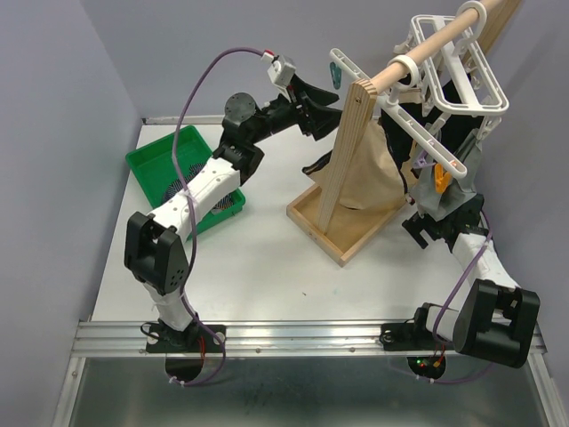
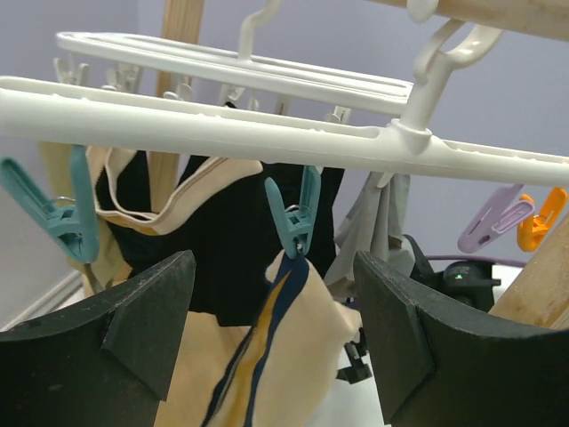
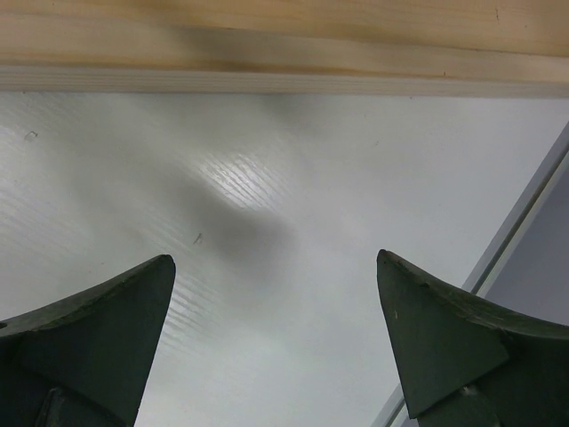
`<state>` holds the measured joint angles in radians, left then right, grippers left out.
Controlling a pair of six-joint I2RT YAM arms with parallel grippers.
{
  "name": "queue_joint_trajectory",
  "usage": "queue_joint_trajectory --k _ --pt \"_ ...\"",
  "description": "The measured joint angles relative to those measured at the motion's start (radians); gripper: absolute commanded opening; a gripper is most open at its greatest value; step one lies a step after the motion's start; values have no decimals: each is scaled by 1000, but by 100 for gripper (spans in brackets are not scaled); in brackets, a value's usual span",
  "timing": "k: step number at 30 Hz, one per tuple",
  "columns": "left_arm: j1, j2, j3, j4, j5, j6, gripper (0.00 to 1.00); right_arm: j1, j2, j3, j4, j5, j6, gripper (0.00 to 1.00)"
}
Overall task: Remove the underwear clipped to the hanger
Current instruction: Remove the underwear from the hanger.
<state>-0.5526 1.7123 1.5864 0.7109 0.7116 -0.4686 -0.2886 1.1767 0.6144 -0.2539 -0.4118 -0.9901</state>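
A white clip hanger hangs from a wooden rod. In the left wrist view a teal clip pinches tan underwear with a navy edge. Black underwear hangs behind it and grey underwear to the right. My left gripper is open just below the hanger, with the tan piece hanging beyond its fingertips and touching neither. From above, the left gripper sits at the hanger's left end. My right gripper is open and empty, low over the white table.
A wooden stand with a flat base carries the rod. A green basket lies at the back left under the left arm. More clips hang on the hanger: teal, purple and orange. The table's right edge is close to the right gripper.
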Motion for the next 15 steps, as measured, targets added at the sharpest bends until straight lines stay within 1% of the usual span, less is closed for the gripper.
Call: queue_joint_trajectory --k 9,15 --pt "-33 89 56 -1 17 -61 83 0 -6 0 0 -16 3 100" --pt "-52 119 98 -5 21 -83 83 0 -6 0 0 -24 3 100"
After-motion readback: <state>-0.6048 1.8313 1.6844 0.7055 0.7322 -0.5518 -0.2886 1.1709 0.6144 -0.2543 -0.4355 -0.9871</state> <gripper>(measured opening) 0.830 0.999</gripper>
